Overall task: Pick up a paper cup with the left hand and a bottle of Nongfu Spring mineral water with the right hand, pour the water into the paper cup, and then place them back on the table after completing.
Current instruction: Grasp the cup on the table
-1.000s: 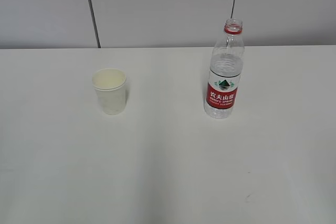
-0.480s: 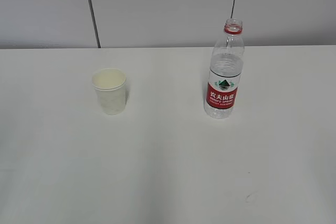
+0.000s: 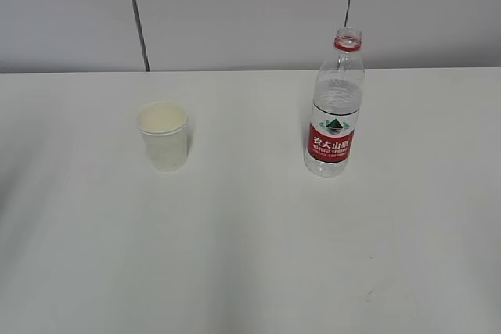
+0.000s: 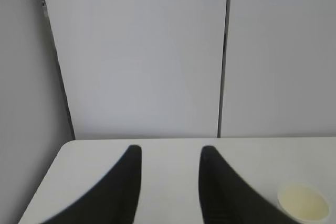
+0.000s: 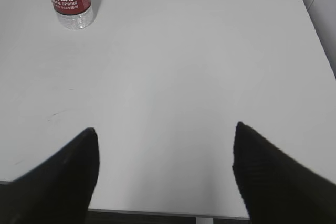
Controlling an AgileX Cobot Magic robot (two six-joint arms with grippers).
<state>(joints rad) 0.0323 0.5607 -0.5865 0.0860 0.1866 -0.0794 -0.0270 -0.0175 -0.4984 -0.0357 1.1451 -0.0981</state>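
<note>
Standing upright on the white table (image 3: 250,256), the paper cup (image 3: 163,135) is a short, tapered, cream-white cylinder with a rolled rim and a matte surface; its mouth faces up. It sits left of the table's middle, nearer the far edge than the near one. Well apart to its right stands the bottle (image 3: 335,107), clear ribbed plastic with a rounded shoulder, a red ring at its uncapped neck and a red wrap label bearing white characters and a green emblem. The water (image 3: 338,96) inside is colourless and reaches up past the label towards the shoulder. The tabletop is smooth, flat and plain, with a faint dark scuff near the near right corner.

From the left wrist, the left hand (image 4: 169,153) shows two smooth black tapering fingers (image 4: 131,182) set a moderate gap apart with nothing between them; the cup lies ahead and off to the right of them, outside the gap. From the right wrist, the right hand (image 5: 165,128) has its black textured fingers (image 5: 262,171) spread wide and empty over the table's near edge; the bottle stands far ahead, beyond the left finger, near the top left.
</note>
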